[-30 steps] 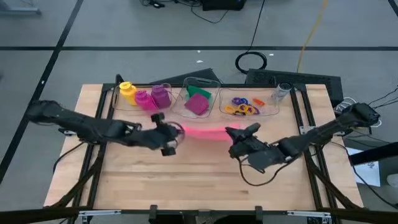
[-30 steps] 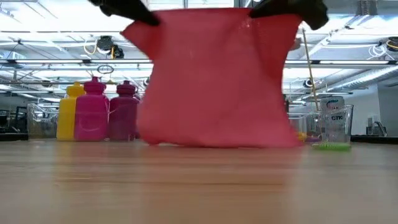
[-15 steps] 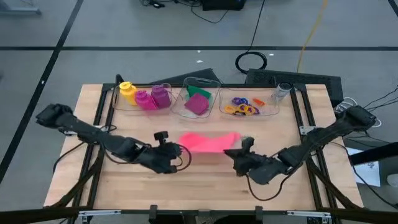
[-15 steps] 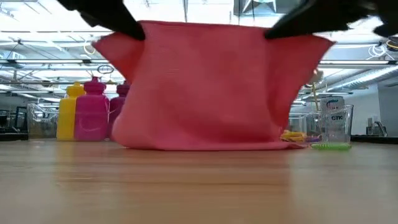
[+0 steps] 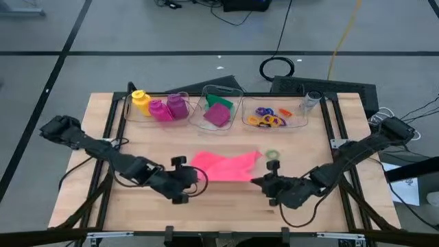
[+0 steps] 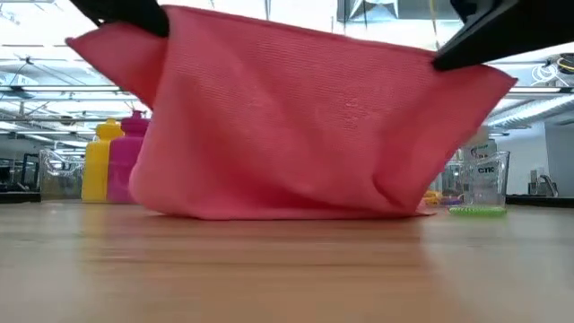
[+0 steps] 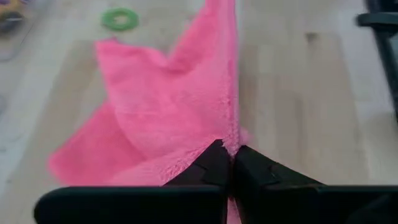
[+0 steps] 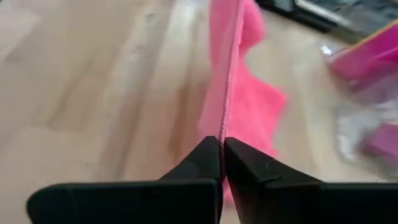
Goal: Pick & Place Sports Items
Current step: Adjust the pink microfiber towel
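Note:
A pink cloth [image 5: 226, 165] stretches between my two grippers and slopes down toward the far side, where its lower edge [image 6: 287, 212] lies on the table. My left gripper [image 5: 197, 175] is shut on its upper left corner, my right gripper [image 5: 255, 181] on its upper right corner. A green ring [image 5: 274, 155] lies on the wood beside the cloth's far right corner. Along the far edge, yellow, magenta and purple bottles [image 5: 159, 107], green and magenta cloths [image 5: 218, 111] and several coloured rings [image 5: 269, 117] sit in clear bins. My left gripper pinches the cloth's upper edge at its left corner [image 7: 231, 138] between its two fingers, which slant down from the near left. The edge is raised and runs taut to the other gripper. The cloth below it slopes down to the table. My right gripper pinches the same upper edge at its right corner [image 8: 222, 127] between both fingers, coming from the near right at a shallow downward slant. The edge is lifted clear and taut, and the cloth beneath it falls to the table.
Three clear bins [image 5: 206, 121] line the far edge. A clear cup [image 6: 485, 182] stands at the far right. Bare wood [image 5: 219, 209] lies between the grippers and the near edge.
Both grippers have come down and toward the near edge, staying shut on the cloth's upper corners, and both wrists have rolled. The cloth hung upright before; now it slopes, its lower part spread on the table where it was, its upper edge drawn nearer.

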You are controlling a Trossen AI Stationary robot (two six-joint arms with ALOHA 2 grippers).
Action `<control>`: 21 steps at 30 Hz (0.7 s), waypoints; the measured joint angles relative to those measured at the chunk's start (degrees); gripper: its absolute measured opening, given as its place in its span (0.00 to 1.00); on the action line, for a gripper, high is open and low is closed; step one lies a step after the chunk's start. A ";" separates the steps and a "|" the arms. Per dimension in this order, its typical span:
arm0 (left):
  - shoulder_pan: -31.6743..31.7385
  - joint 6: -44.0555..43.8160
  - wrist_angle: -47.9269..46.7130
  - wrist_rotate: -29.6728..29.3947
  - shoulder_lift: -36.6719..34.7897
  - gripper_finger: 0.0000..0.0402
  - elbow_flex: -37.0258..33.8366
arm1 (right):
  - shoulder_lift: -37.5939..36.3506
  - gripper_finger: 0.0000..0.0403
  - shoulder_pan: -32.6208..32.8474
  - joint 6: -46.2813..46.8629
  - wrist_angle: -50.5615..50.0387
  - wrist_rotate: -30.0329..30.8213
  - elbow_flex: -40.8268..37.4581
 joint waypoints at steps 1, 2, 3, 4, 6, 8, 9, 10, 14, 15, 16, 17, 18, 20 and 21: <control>-0.12 0.33 0.26 0.21 0.00 0.01 0.00 | 0.00 0.00 -0.02 0.28 0.02 -0.98 0.00; -0.15 0.74 0.64 0.29 0.00 0.01 0.00 | 0.00 0.00 -0.02 0.61 0.06 -2.05 0.00; -0.19 1.24 0.90 0.41 0.00 0.01 0.00 | 0.00 0.00 -0.10 0.79 0.08 -3.07 0.00; -0.19 1.65 0.90 0.61 0.00 0.02 0.00 | 0.00 0.00 -0.20 0.91 0.11 -4.12 0.00; -0.05 2.05 0.82 1.90 0.00 0.04 0.00 | 0.00 0.00 -0.64 0.90 0.57 -7.16 0.00; 0.27 2.06 0.86 3.74 0.00 0.08 0.00 | 0.00 0.00 -1.24 0.76 1.57 -10.70 0.00; 0.43 2.06 0.90 4.78 0.00 0.10 0.00 | 0.00 0.00 -1.57 0.68 2.45 -12.47 0.00; 0.50 2.08 0.99 5.85 0.00 0.13 0.00 | 0.00 0.01 -1.87 0.50 3.45 -14.53 0.00; 0.35 3.41 2.63 11.16 0.00 0.25 0.00 | 0.00 0.07 -2.86 -1.93 8.26 -23.79 0.00; 0.22 3.83 2.94 12.06 0.00 0.29 0.00 | 0.00 0.09 -3.02 -2.37 9.36 -25.86 0.00; 0.11 4.22 3.27 12.62 0.00 0.33 0.00 | 0.00 0.12 -3.15 -2.84 10.44 -27.15 0.00; -0.03 4.63 3.60 12.94 0.00 0.36 0.00 | -0.01 0.15 -3.25 -2.98 11.31 -28.16 0.00; -0.14 5.02 3.94 13.20 0.00 0.40 0.00 | -0.01 0.18 -3.39 -3.41 12.02 -28.97 0.00; -0.19 5.87 4.26 13.28 -0.01 0.47 0.00 | 0.00 0.25 -3.59 -4.62 12.74 -30.11 0.00; -0.17 6.37 4.55 13.25 -0.01 0.50 0.00 | -0.02 0.28 -3.74 -5.28 12.96 -30.09 0.00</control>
